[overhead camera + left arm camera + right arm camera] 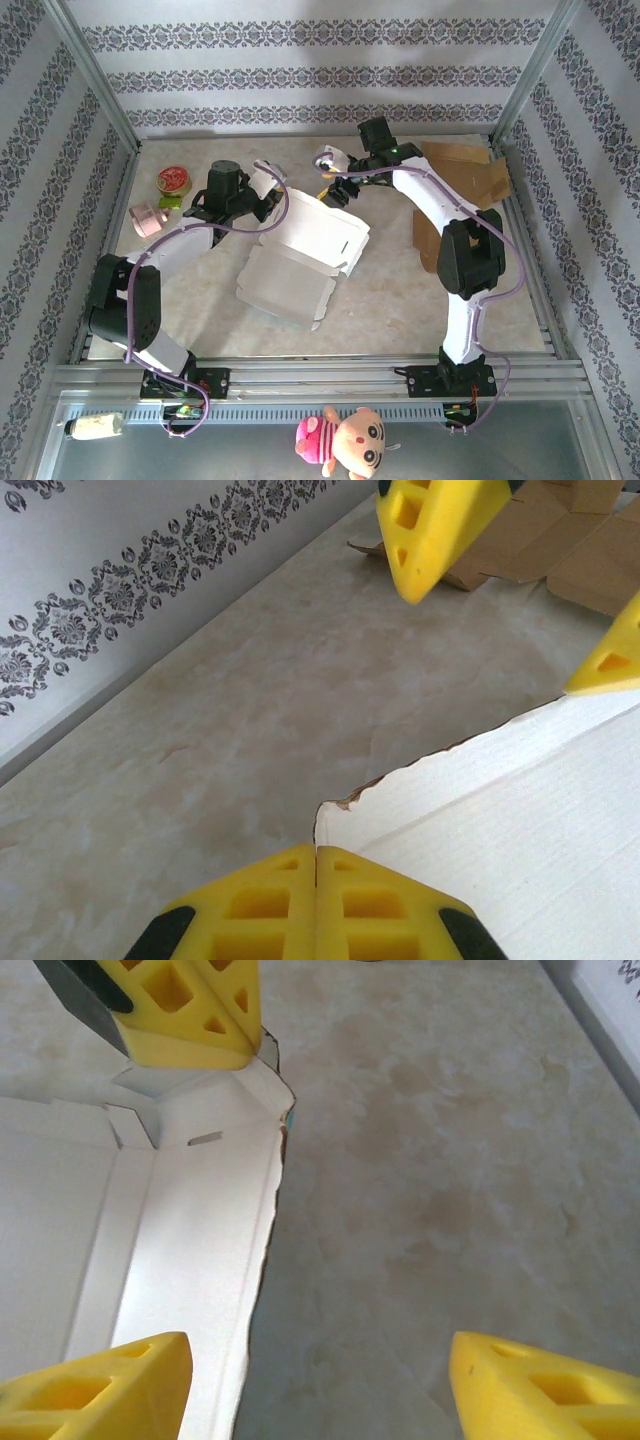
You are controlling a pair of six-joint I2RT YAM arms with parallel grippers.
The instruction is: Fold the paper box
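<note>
The white paper box [305, 255] lies half-folded in the middle of the table, one wall raised at its far side. My left gripper [317, 852] is shut on the torn corner of that raised wall [500, 800]; the right wrist view shows its yellow fingers [190, 1010] pinching the corner. My right gripper [320, 1390] stands open astride the wall's edge [270, 1210], one finger over the white panel and the other over bare table. From above, the left gripper [266, 186] and right gripper [335, 188] are apart along the box's far edge.
Brown cardboard pieces [465, 170] lie at the back right, and another [428, 240] sits beside the right arm. A red tin [174, 181] and a pink object [150, 218] rest at the left. Patterned walls close in three sides.
</note>
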